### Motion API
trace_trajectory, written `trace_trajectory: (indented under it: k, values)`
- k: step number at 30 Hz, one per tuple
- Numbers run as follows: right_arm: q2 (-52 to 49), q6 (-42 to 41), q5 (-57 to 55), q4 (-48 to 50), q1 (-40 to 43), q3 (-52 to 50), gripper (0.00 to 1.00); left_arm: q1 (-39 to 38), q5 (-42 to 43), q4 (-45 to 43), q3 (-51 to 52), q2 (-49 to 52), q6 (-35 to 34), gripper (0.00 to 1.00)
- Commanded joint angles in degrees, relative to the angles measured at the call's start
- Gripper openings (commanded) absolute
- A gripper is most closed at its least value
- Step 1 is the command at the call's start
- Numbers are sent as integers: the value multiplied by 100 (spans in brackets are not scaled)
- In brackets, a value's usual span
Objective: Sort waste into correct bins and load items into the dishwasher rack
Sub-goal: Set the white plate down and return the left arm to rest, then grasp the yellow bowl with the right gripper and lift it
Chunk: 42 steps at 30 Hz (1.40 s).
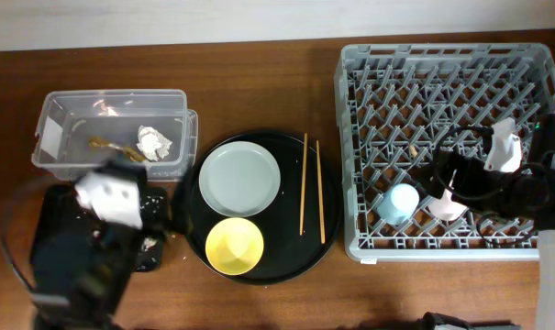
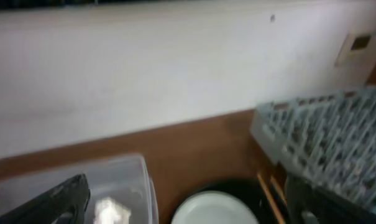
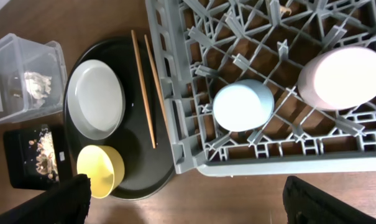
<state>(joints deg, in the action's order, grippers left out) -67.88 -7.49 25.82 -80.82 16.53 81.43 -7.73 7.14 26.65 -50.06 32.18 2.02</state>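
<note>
The table (image 1: 259,92) is made of dark brown wood. Four things sit right on it. At the back on the left is a clear box (image 1: 116,94) with a white label on its side. Just in front of the box sits a small black tray (image 3: 17,163) (partly hidden when seen from above). In the middle is a big round black tray (image 1: 286,240) — it is close to the clear box. On the right is the grey rack (image 1: 442,249) — the biggest thing here, just beside the round tray.
</note>
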Motion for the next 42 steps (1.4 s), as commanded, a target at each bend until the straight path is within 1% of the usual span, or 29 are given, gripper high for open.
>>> trace_trajectory:
  k: [1, 5, 10, 12, 15, 17, 18, 23, 26, 27, 37, 38, 40, 42]
  values:
    - [0, 20, 50, 0, -2, 22, 99, 105, 105, -380, 1355, -1357, 59, 99]
    - [0, 17, 50, 0, -2, 22, 98, 262, 125, -529, 2288, -2448, -254, 99]
    - [0, 20, 50, 0, -2, 22, 99, 417, 188, -669, 3106, -3202, -284, 99]
    - [0, 20, 50, 0, -2, 22, 99, 415, 190, -1043, 3471, -3187, -262, 99]
    - [0, 20, 50, 0, -2, 22, 99, 415, 232, -2052, 4203, -3189, -264, 99]
    - [0, 20, 50, 0, -2, 22, 99, 415, 413, -3071, 4822, -3191, -264, 99]
    - [0, 20, 50, 0, -2, 22, 99, 402, 509, -3265, 4966, -3189, -262, 99]
    - [0, 20, 50, 0, -2, 22, 99, 415, 511, -3119, 4948, -3191, -262, 99]
    - [0, 20, 50, 0, -2, 22, 99, 415, 511, -2358, 4948, -3189, -262, 99]
    - [0, 20, 50, 0, -2, 22, 99, 415, 505, -2308, 4948, -3158, -262, 99]
    - [0, 11, 52, 0, -2, 22, 99, 415, 511, -2295, 4944, -3141, -262, 99]
    - [0, -192, 70, 238, -2, 22, 99, 415, 511, -2295, 4944, -3141, -262, 99]
    - [0, -240, 114, 603, -2, 22, 99, 415, 511, -2295, 4946, -3141, -262, 99]
    - [0, -286, 627, 791, -15, 22, 98, 415, 511, -2295, 4946, -3141, -262, 99]
